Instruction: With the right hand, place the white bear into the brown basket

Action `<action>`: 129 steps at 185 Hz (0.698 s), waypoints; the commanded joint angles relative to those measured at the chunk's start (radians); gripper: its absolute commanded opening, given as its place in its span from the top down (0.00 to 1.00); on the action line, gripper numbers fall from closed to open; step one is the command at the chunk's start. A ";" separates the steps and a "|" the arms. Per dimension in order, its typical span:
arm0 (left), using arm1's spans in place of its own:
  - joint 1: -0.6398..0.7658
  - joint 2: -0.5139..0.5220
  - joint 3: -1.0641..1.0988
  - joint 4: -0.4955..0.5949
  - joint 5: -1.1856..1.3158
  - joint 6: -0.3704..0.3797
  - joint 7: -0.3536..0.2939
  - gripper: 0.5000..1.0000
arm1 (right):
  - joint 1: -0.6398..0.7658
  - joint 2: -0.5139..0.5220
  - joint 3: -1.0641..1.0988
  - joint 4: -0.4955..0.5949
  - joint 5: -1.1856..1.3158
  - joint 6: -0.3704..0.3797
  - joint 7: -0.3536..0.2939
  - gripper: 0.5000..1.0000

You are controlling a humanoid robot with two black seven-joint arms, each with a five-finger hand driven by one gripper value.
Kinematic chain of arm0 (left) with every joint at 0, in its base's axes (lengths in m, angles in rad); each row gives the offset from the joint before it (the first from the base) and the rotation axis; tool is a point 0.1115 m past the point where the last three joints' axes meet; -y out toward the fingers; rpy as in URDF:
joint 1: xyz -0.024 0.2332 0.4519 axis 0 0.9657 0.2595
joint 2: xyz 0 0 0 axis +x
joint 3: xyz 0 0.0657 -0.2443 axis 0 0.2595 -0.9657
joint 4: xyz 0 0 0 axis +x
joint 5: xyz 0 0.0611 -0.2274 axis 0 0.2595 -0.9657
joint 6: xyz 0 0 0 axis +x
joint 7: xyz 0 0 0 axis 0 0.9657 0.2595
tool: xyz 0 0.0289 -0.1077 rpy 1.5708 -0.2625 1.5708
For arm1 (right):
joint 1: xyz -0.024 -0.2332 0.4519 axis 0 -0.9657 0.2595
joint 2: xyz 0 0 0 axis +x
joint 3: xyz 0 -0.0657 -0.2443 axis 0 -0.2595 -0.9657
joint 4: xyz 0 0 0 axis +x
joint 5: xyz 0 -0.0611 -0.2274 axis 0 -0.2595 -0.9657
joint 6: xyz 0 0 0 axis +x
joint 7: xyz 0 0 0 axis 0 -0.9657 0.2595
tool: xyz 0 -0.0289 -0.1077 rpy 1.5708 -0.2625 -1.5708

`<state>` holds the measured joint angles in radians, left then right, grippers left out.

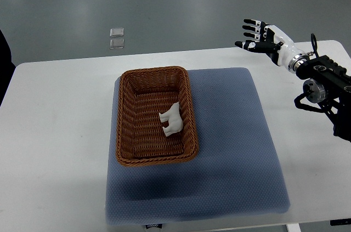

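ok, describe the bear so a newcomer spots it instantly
On the white table lies a blue-grey mat, with a brown woven wicker basket on its left part. Inside, against the basket's right wall, lies the small white toy bear, the only white object in it.

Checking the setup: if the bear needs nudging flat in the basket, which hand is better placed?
Right. Only the right hand is in view, open above the table's far right; the white bear lies inside the brown basket.

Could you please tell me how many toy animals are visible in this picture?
1. A small white toy bear lies inside the brown woven wicker basket, against its right wall. The basket's interior is fully visible, so nothing seems hidden there.
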<state>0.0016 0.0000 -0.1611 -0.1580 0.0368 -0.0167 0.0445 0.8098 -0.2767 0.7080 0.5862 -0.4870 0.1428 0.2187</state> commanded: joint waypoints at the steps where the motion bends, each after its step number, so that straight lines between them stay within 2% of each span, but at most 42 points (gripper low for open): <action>1: 0.000 0.000 0.000 0.000 0.000 0.001 0.000 0.00 | -0.015 -0.001 -0.001 -0.009 0.099 0.000 -0.013 0.21; 66: 0.000 0.000 0.000 0.000 0.000 0.000 0.000 0.00 | -0.040 0.011 -0.001 -0.048 0.254 -0.002 -0.016 0.17; 129: 0.001 0.000 0.000 0.000 0.000 0.000 0.000 0.00 | -0.041 0.014 -0.001 -0.048 0.268 -0.002 -0.007 0.15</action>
<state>0.0025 0.0000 -0.1611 -0.1580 0.0368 -0.0166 0.0445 0.7684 -0.2625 0.7071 0.5384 -0.2205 0.1397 0.2110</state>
